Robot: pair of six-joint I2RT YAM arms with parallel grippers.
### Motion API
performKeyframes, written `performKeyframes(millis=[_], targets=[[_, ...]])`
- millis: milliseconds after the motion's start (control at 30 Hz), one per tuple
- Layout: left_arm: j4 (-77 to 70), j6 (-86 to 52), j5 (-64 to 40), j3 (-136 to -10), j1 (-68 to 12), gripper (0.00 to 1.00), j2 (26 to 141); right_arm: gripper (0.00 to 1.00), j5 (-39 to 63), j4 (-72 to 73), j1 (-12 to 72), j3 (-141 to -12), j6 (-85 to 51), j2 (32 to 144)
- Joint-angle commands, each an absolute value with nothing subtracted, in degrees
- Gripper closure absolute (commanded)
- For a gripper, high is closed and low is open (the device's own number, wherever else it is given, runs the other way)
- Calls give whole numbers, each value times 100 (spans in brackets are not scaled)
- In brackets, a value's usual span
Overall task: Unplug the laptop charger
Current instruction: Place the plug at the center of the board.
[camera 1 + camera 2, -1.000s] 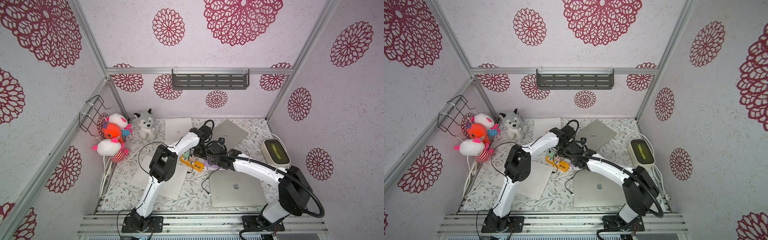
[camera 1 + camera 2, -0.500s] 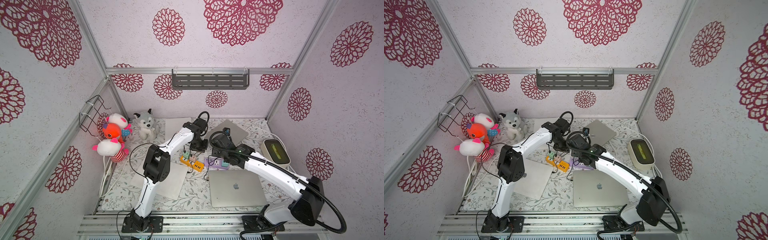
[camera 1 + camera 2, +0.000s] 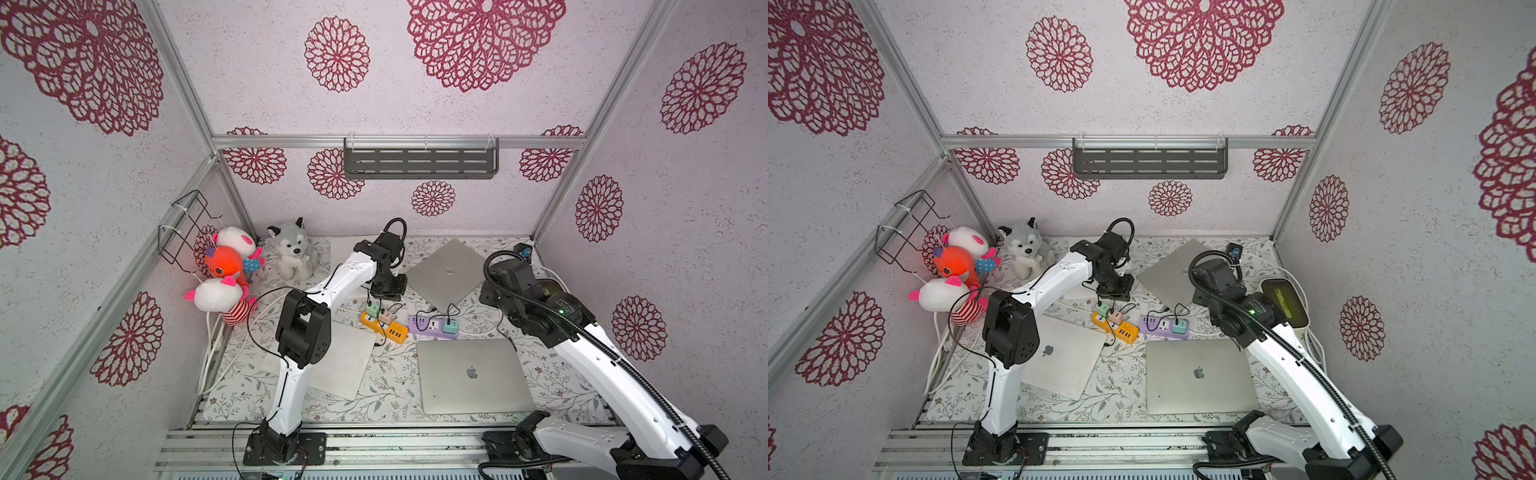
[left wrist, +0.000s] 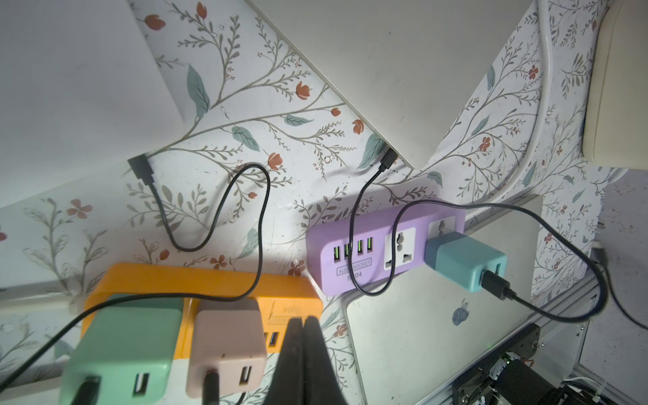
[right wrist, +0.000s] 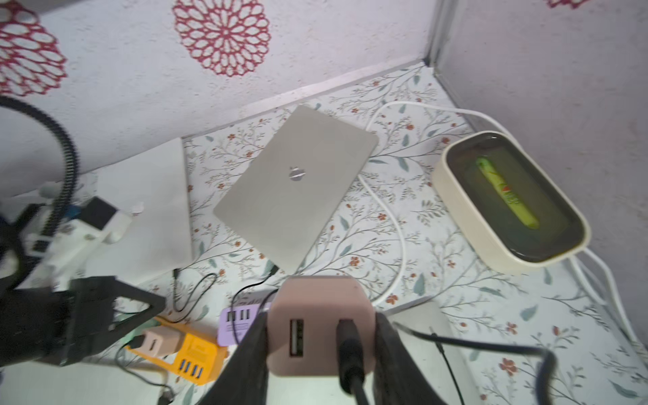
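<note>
The right pincer (image 5: 321, 326) stands partly apart and is clamped on a pink charger (image 5: 315, 298), one finger at each side, with a black cable (image 5: 350, 354) plugged in its face. The charger hangs free above the table, at about 2 o'clock from the purple strip (image 3: 432, 328). Only the right wrist view shows this grip; in both top views the wrist hides it. The left pincer (image 4: 304, 321) has its fingers pressed together on nothing, over the orange strip (image 4: 157, 280); whether it touches I cannot tell. The left wrist view shows an empty socket (image 4: 399, 249) beside the teal charger (image 4: 466, 259). At 3 o'clock from the right pincer the cream box (image 5: 505, 196) and the side wall are near; at 6 o'clock lies a closed laptop (image 3: 473, 376).
</note>
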State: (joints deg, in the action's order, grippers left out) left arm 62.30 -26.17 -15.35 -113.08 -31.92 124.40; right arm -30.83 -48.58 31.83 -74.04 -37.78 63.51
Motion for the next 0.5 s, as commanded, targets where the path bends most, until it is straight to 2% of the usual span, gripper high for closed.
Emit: performKeyframes(millis=[0,467], targets=[[6205,-2612,-1569,-11310,-3146,100,12255,64,-2811,-5087,2787,-7163,-3303,6268],[6188,-2623,-1595,-11216,-3138,100,12199,64,-1131,-3833,1562,-5837,-2833,7275]])
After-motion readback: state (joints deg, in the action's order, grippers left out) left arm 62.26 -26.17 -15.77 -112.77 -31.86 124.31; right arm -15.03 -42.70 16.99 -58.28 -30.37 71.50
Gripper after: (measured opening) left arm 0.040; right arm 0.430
